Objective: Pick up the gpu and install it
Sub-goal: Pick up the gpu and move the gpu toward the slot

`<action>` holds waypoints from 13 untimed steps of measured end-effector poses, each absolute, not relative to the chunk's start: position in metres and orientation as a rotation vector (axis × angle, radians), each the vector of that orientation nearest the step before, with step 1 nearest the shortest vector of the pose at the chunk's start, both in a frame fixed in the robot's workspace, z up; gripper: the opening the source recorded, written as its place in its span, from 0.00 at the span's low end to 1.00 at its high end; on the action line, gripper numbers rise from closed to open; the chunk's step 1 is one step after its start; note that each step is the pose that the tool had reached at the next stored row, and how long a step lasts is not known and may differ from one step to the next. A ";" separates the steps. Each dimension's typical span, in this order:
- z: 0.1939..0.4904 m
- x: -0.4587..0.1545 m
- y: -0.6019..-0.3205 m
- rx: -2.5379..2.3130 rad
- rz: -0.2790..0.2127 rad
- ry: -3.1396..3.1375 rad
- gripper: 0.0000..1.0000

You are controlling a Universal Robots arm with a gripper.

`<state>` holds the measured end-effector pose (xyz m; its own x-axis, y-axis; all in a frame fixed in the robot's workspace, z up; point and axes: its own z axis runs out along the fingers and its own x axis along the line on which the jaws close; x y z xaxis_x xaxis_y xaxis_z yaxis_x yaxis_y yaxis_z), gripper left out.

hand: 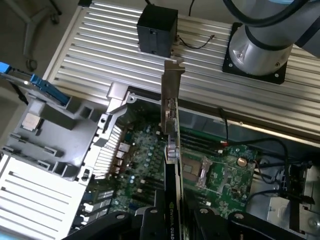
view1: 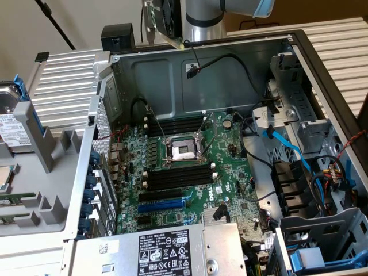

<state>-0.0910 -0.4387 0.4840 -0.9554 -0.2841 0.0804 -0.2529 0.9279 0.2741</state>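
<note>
claw (hand: 172, 224) half-closed, clamped on gpu (hand: 171, 145) edge-on; long axis runs straight out from claw, silver bracket (hand: 170, 85) at far end, above open case (view1: 172, 75)

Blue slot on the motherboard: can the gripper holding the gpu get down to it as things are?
Probably yes. The gripper holds the gpu above the open case, and the blue slot lies uncovered; the power supply stands close beside it.

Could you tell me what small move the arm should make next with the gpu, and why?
I would judge: carry the gpu down and across toward the long blue slot on the motherboard. The tool is clamped on the card, which hangs above the open case, well clear of the board, and that slot looks empty.
</note>
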 end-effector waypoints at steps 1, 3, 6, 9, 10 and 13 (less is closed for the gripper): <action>0.484 -0.091 -0.437 0.416 -0.398 -2.967 0.26; 0.483 -0.091 -0.431 0.419 -0.399 -2.965 0.26; 0.483 -0.091 -0.428 0.432 -0.402 -2.958 0.26; 0.483 -0.091 -0.428 0.465 -0.404 -2.933 0.26; 0.483 -0.091 -0.428 0.482 -0.404 -2.923 0.26; 0.483 -0.091 -0.428 0.541 -0.401 -2.897 0.26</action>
